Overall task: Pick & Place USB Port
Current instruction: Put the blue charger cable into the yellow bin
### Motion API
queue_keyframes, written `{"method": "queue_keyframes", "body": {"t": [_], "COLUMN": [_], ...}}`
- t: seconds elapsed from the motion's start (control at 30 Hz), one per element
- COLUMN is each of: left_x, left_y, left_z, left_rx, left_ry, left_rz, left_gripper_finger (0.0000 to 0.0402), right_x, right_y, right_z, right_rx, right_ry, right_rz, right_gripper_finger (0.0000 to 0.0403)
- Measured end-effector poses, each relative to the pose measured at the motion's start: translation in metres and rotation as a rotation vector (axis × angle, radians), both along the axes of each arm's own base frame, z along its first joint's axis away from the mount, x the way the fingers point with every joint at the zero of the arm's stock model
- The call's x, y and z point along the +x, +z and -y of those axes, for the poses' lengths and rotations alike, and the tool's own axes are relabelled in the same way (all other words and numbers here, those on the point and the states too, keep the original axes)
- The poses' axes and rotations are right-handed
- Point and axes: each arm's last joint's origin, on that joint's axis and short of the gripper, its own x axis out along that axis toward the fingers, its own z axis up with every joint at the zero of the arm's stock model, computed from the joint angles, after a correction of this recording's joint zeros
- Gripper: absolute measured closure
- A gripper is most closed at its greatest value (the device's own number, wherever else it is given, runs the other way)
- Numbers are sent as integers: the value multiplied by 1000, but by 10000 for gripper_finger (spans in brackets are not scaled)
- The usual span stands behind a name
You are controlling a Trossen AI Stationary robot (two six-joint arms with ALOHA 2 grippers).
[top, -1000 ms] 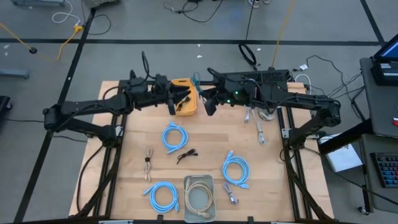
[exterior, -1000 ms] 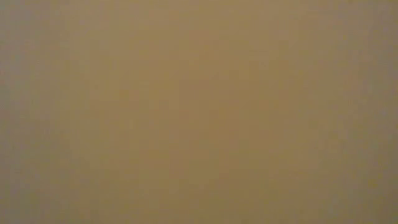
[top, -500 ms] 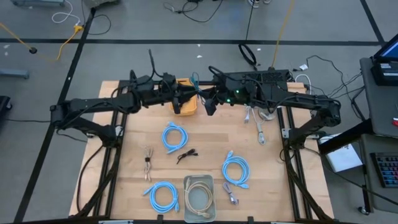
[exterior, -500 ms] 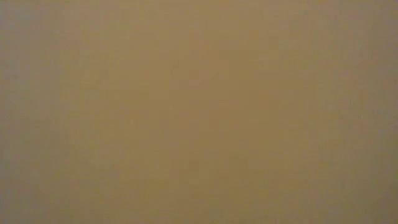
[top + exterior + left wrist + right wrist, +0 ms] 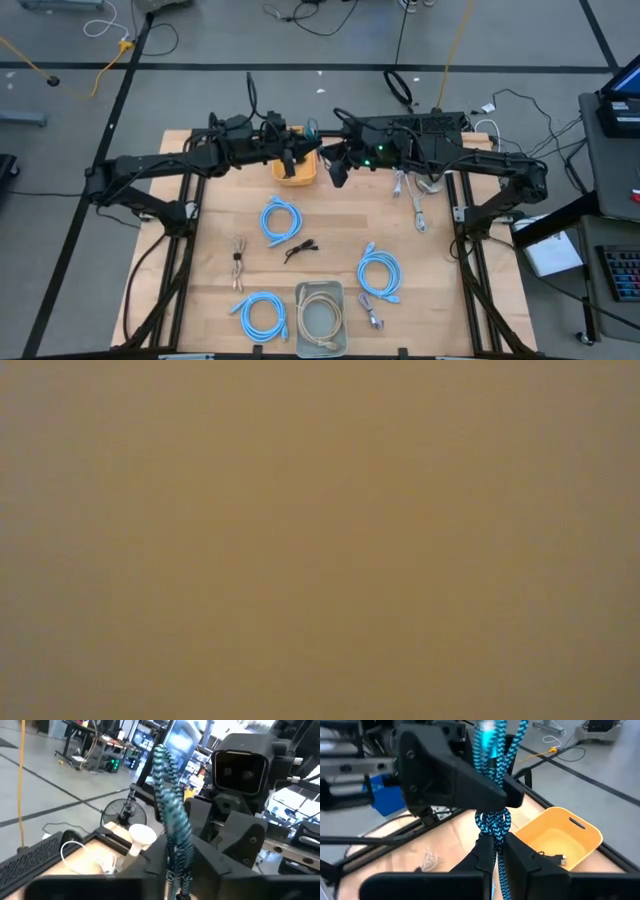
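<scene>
Right wrist view, teal-black braided cable (image 5: 492, 827) pinched in right claw (image 5: 496, 851)

both arms (image 5: 330, 152) crowd yellow bin (image 5: 296, 172), open table (image 5: 210, 270) between cable coils (image 5: 280, 218)

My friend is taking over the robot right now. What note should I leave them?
Left tool: shut on the braided cable, over the yellow bin.
Right tool: shut on the same cable, beside the bin.
Done: the cable is held up in the air; a small black lead lies in the bin.
Left: put the cable in the bin. Blue cables wait on the table.
</scene>
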Motion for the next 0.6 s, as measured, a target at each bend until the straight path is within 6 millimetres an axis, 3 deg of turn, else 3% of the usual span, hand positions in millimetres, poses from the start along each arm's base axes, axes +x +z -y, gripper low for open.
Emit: {"method": "queue_keyframes", "body": {"t": [0.07, 0.23, 0.4, 0.6], "left_x": [0, -7, -29, -59], "left_y": [0, -6, -26, -52], "left_z": [0, -15, -52, -97], "left_rx": [-20, -161, -368, -579], "left_ry": [-3, 21, 195, 250], "left_rz": [1, -45, -191, -337], "left_gripper_finger": [381, 383, 385, 385], "right_x": [0, 2, -4, -12], "right_y": [0, -1, 9, 16], "right_z": [-1, -10, -43, -74], "right_rx": [-29, -40, 28, -30], "right_ry": [27, 195, 387, 380], "right_rz": [-12, -17, 27, 45], "right_gripper_finger": [383, 342, 289, 249]}}
